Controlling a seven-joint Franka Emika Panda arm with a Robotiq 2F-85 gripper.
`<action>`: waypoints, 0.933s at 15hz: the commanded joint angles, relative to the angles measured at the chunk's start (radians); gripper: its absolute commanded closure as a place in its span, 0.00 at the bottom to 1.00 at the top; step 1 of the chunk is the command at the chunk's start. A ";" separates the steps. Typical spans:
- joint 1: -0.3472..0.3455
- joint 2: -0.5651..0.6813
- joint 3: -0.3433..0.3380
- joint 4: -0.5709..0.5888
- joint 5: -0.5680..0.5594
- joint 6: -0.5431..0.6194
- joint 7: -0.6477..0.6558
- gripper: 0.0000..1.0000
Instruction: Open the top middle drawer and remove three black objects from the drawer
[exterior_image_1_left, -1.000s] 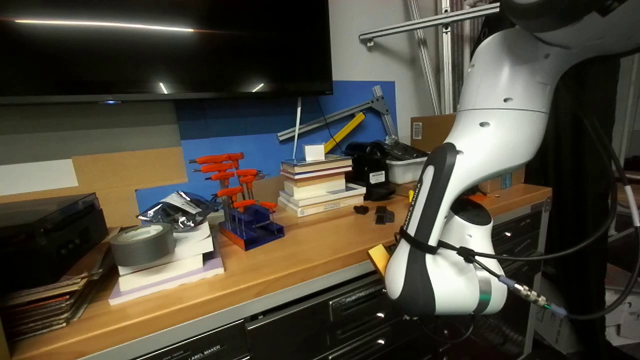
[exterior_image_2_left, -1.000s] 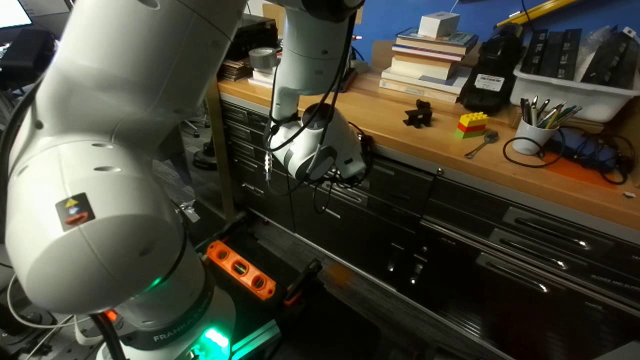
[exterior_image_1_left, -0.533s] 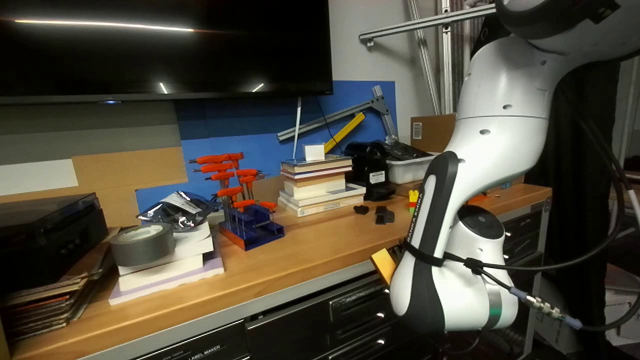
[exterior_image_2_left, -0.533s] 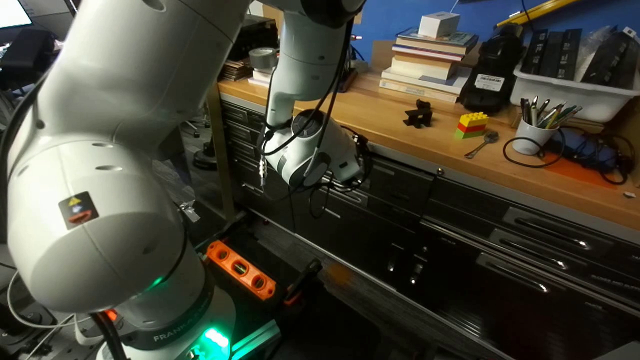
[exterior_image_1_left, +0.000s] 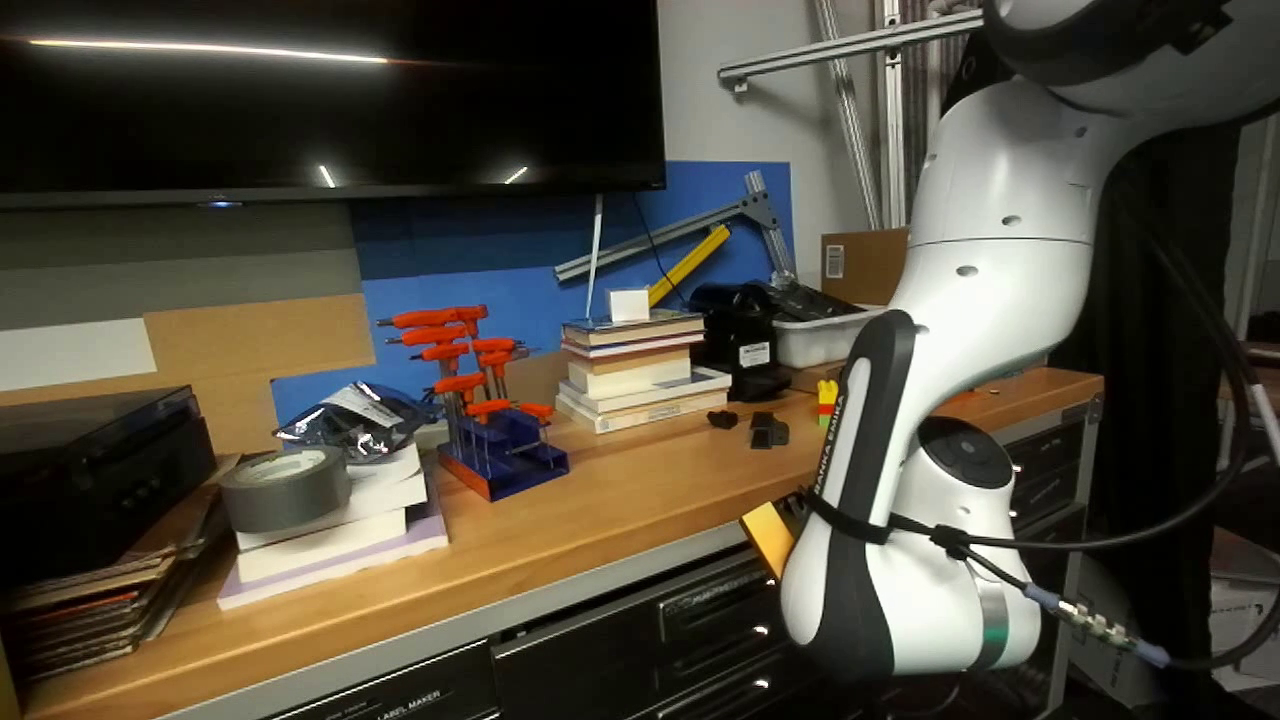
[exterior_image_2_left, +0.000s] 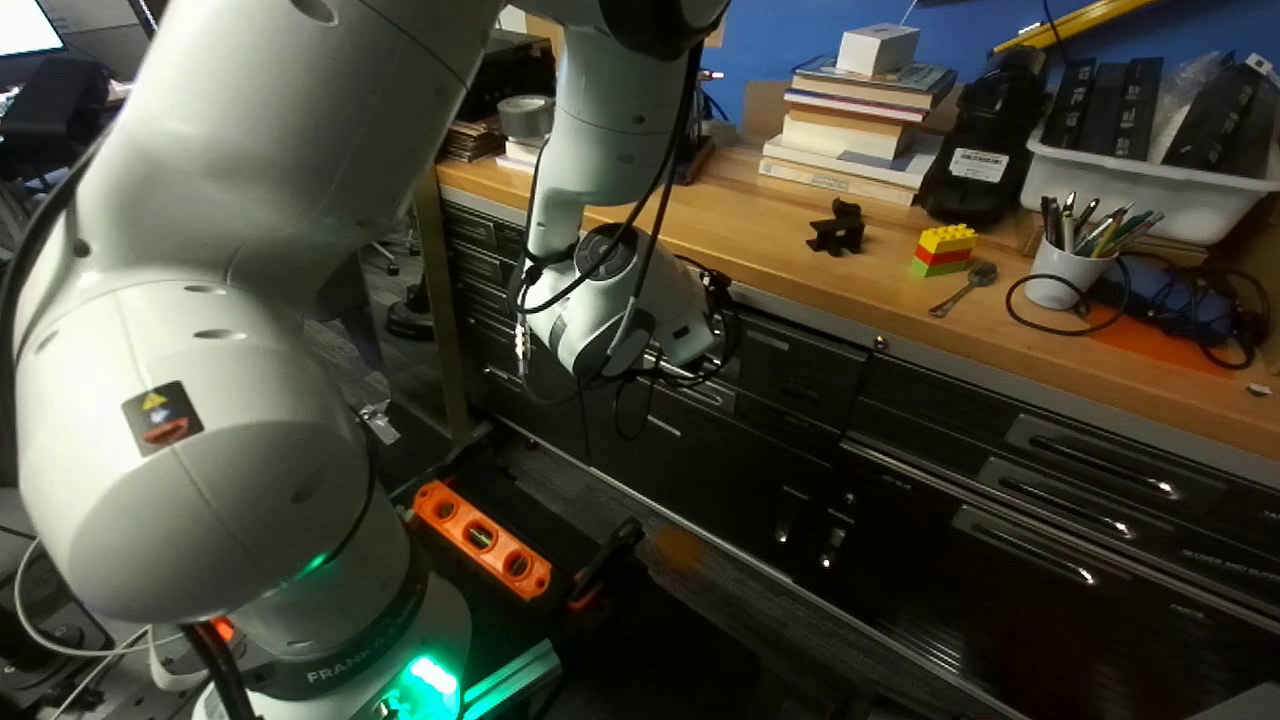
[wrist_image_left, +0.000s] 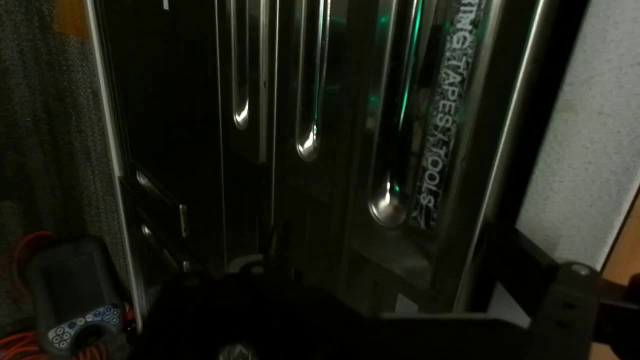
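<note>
Wrist (exterior_image_1_left: 920, 600) about as high as a second ago | gripper (wrist_image_left: 382, 237) spread, holding nothing | top middle drawer (wrist_image_left: 412, 150) ahead, handle strip (wrist_image_left: 392, 110) with long axis across the jaws' spread

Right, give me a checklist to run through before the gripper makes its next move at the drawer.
1. Gripper open: ok.
2. Nothing gripped: ok; no object shows between the fingers.
3. Drawer handle in sight of the wrist camera: ok.
4. Fingers touching the drawer front: cannot tell; the wrist view gives no sure contact.
5. Top middle drawer fully shut: cannot tell; the views do not settle how its front sits.
6. All three small black objects out: cannot tell; some lie on the bench, but the drawer's inside is hidden.
</note>
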 joint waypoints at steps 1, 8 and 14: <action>0.037 0.004 -0.020 0.019 0.005 0.032 0.007 0.00; 0.061 0.030 -0.028 0.058 0.004 0.005 -0.002 0.00; 0.077 0.071 -0.043 0.120 0.014 -0.060 -0.026 0.00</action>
